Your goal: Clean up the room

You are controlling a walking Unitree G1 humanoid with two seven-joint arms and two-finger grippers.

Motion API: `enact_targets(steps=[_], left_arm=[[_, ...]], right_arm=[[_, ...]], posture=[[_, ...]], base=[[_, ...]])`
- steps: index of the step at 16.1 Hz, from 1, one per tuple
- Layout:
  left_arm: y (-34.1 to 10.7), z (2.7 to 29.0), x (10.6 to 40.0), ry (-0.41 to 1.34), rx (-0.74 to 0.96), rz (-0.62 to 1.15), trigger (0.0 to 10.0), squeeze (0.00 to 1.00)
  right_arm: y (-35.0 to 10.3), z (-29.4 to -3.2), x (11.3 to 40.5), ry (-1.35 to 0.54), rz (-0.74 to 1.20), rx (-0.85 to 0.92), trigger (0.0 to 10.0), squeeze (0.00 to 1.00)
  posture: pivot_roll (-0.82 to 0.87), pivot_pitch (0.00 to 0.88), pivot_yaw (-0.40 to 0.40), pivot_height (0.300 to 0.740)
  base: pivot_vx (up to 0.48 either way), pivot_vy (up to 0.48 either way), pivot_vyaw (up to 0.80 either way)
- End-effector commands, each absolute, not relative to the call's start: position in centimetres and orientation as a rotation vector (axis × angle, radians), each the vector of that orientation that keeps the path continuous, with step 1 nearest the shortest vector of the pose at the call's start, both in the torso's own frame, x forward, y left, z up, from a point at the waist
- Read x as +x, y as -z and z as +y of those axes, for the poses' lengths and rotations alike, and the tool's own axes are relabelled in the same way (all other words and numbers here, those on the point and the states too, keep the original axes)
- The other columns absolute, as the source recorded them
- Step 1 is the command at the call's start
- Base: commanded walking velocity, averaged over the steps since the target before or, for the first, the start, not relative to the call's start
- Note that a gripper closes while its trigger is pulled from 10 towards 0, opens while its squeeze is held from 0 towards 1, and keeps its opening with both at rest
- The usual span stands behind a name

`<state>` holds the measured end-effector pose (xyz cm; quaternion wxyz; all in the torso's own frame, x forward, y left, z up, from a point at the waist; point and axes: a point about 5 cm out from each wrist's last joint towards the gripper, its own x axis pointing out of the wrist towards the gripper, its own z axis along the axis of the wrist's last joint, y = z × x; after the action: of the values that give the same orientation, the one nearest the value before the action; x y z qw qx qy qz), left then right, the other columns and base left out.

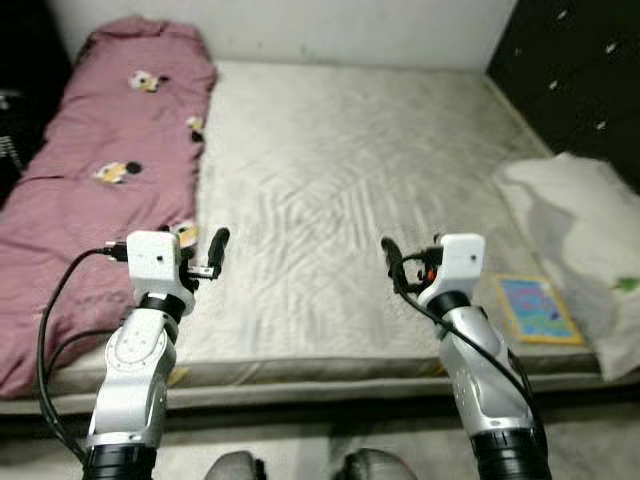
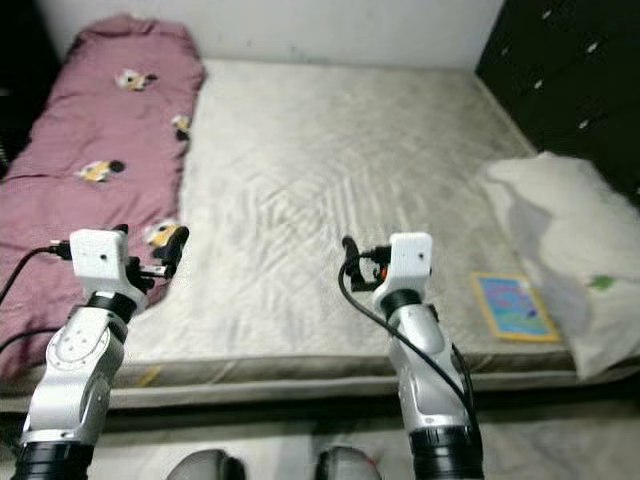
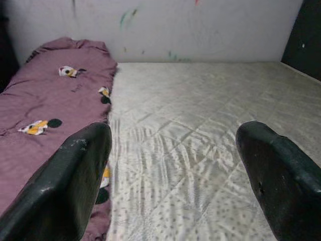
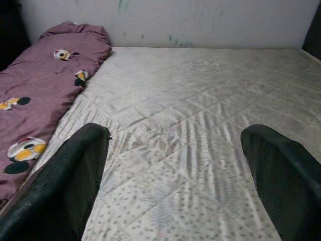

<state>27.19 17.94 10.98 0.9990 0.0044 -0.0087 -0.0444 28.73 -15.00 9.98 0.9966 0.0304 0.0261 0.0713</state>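
Beside left gripper (image 1: 214, 252), purple blanket (image 1: 100, 180).

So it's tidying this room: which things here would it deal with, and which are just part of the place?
Likely to tidy:
- pink blanket, lying along the left side
- white pillow, at the right edge
- colourful book, beside the pillow

Just there:
- mattress
- white wall
- dark cabinet

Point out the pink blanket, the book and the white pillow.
Blanket (image 1: 90, 190), left eye view, middle of its top.
Book (image 1: 535, 308), left eye view, centre of its cover.
Pillow (image 1: 590, 230), left eye view, its upper face.
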Motion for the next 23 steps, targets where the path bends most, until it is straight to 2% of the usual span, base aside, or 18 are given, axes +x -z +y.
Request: enact_targets(steps=[1, 18, 23], left_arm=[[-10.88, 17.16, 27.21, 0.117, -0.003, -0.015, 10.0, 0.00], [-10.96, 17.21, 27.22, 0.113, -0.002, -0.019, 10.0, 0.00], [-11.61, 17.91, 27.13, 0.094, 0.020, -0.036, 10.0, 0.00]], right_arm=[[-10.02, -16.01, 28.57, -0.113, 0.050, 0.051, 10.0, 0.00], [-9.93, -16.27, 28.56, -0.098, 0.056, 0.045, 10.0, 0.00], [-10.23, -16.19, 28.70, -0.106, 0.052, 0.040, 10.0, 0.00]], posture=[[-0.01, 0.044, -0.038, 0.740], [-0.01, 0.055, -0.040, 0.740], [-0.01, 0.091, -0.049, 0.740]], base=[[0.000, 0.480, 0.00], [0.000, 0.480, 0.00], [0.000, 0.480, 0.00]])
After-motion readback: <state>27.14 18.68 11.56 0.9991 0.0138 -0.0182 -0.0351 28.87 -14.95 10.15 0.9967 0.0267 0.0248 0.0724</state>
